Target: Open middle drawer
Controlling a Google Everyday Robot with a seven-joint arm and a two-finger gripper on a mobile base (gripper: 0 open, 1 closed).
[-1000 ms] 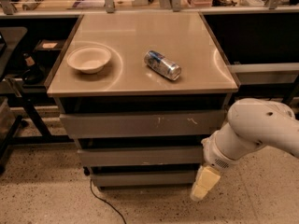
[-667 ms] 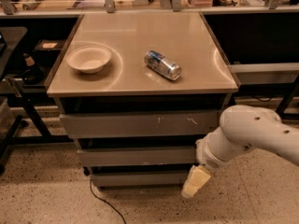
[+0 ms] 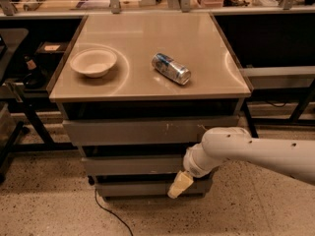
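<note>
The middle drawer (image 3: pixel 133 165) is a plain grey front, shut, set between a taller top front with white scratch marks (image 3: pixel 142 131) and a narrow bottom front (image 3: pixel 135 189). My white arm comes in from the right, low in front of the cabinet. My gripper (image 3: pixel 180 185) has pale yellowish fingers pointing down and to the left. It hangs just below the right part of the middle drawer, in front of the bottom front. It holds nothing that I can see.
On the cabinet top (image 3: pixel 206 58) stand a white bowl (image 3: pixel 93 62) at the left and a can lying on its side (image 3: pixel 171 68) in the middle. A black cable (image 3: pixel 106 211) runs over the speckled floor. Dark table legs (image 3: pixel 29 119) stand at the left.
My arm and gripper have moved left, from beside the cabinet's right edge to in front of the lower drawers' right part.
</note>
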